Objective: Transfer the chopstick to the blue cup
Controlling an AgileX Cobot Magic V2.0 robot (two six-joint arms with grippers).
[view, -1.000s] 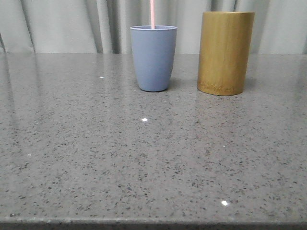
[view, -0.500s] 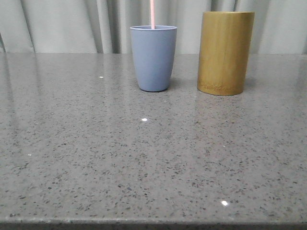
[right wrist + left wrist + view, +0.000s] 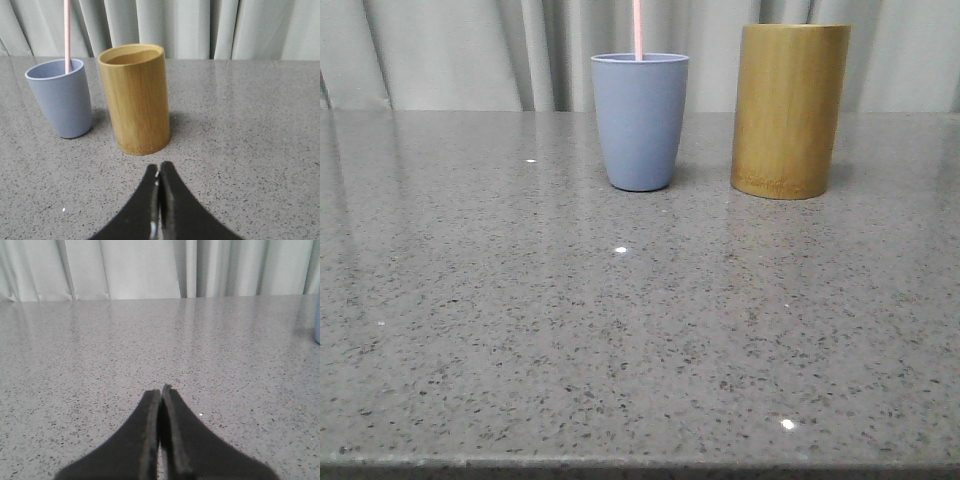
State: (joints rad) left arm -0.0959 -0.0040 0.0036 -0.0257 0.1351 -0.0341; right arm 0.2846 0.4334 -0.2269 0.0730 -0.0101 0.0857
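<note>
The blue cup (image 3: 640,120) stands upright at the back middle of the grey table, and the pale pink chopstick (image 3: 638,30) rises straight out of it, its top cut off by the frame edge. The right wrist view has the same blue cup (image 3: 61,97) with the chopstick (image 3: 67,35) standing inside. My right gripper (image 3: 160,167) is shut and holds nothing, low over the table a short way in front of the bamboo holder. My left gripper (image 3: 161,390) is shut too, empty, over bare table; a sliver of the blue cup (image 3: 317,325) sits at that picture's edge.
A taller yellow-brown bamboo holder (image 3: 790,110) stands just right of the cup; from the right wrist, the bamboo holder (image 3: 134,97) looks empty at its rim. Grey curtains hang behind the speckled stone table (image 3: 620,330), whose front edge runs along the bottom.
</note>
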